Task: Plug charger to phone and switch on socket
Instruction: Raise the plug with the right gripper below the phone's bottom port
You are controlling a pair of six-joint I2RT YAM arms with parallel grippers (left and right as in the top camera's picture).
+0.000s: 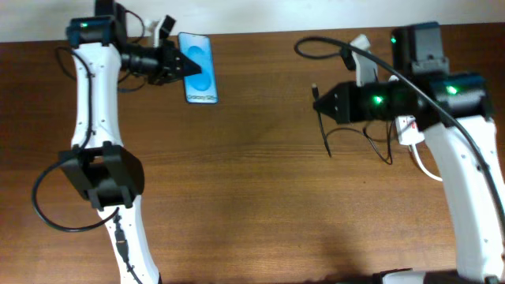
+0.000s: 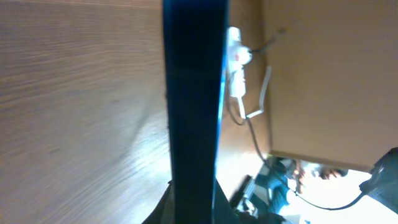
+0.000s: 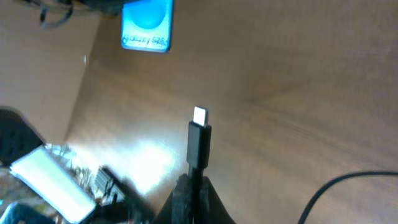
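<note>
Plugging-in step is in hand; left gripper (image 1: 185, 65) pinches the slim blue-screened phone (image 1: 199, 85) at eleven o'clock; right gripper (image 1: 322, 100) pinches the thin black charger (image 3: 199, 137) behind its plug tip, at two o'clock; next, likely, line the tip up with the phone's port; white elongated socket (image 1: 408, 130) at three o'clock is not yet switched.

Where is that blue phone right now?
Overhead, the phone is toward the far left of the table, clamped by its edge in the left gripper; the charger is opposite, in the right gripper.
</note>
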